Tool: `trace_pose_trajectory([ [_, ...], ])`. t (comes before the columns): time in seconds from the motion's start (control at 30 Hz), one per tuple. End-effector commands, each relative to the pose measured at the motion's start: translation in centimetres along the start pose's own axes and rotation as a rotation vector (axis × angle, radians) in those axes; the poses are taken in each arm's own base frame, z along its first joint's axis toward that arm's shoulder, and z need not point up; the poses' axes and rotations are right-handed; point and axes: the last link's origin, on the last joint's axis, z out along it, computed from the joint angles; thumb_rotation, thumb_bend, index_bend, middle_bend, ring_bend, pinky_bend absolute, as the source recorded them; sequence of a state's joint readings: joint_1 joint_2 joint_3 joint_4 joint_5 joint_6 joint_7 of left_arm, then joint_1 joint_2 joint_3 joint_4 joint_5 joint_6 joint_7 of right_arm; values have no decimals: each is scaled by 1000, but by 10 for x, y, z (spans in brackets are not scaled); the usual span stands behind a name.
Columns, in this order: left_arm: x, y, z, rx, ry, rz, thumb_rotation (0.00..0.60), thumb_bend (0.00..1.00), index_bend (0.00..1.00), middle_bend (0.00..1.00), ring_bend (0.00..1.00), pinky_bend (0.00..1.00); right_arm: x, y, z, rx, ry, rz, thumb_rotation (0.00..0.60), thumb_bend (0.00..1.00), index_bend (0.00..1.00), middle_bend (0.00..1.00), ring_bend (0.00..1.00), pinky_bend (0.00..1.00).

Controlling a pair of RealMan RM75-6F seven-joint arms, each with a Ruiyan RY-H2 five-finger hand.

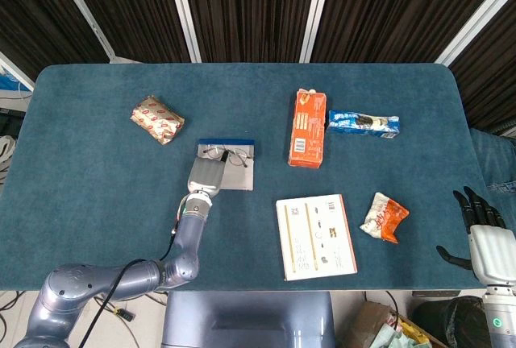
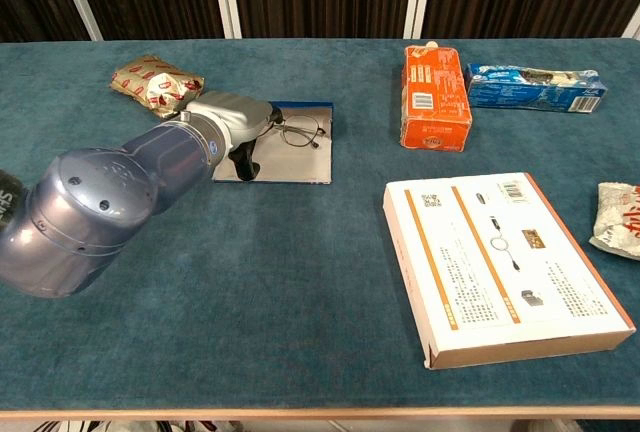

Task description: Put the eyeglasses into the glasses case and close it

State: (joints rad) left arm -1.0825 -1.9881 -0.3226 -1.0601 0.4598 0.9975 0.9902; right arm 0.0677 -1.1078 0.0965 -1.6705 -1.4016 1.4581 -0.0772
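On the far left of the teal felt-covered table (image 1: 97,195), a crinkled foil snack packet with red print (image 1: 157,118) lies well apart from the work. Next comes the left hand (image 1: 206,174), silver-shelled, hanging over the near-left part of the open grey glasses case with the blue far edge (image 1: 242,177). In the chest view the left hand (image 2: 240,127) is mostly a rounded shell with a dark thumb tip pointing down onto the case floor; its fingers are hidden, so I cannot tell whether they are spread, curled, or already pinching the frame.

The thin round-lensed wire eyeglasses (image 2: 298,133) lie inside the case, just right of the hand, with one temple running under the hand's edge (contact there is not visible).

My judgement is that they are very light and springy, with thin wire that bends easily and lenses that smudge or scratch. Any hold is best taken at the bridge or a hinge corner, gently. The case looks stiff and flat; its lid would be best pushed along the long edge.

Further right stand an orange carton (image 1: 307,138), a blue biscuit sleeve (image 1: 363,123), a white flat box with orange stripes (image 1: 316,236) and a white-and-orange crumpled wrapper (image 1: 384,217). At the far right the right hand (image 1: 480,227) waits off the table, its dark fingers apart and empty.
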Motion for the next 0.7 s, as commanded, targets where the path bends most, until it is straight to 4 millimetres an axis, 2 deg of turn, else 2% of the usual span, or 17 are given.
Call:
trace_pose_trajectory([
  [0.03, 0, 1, 1, 0, -1, 1, 600, 450, 89, 589, 445, 458, 0, 0, 0, -1, -1, 1, 600, 235, 61, 27, 104, 161],
  [0.7, -1, 8, 7, 24, 3, 0, 600, 450, 87, 596, 444, 458, 0, 0, 0, -3, -1, 6, 600, 237, 61, 28, 104, 161],
])
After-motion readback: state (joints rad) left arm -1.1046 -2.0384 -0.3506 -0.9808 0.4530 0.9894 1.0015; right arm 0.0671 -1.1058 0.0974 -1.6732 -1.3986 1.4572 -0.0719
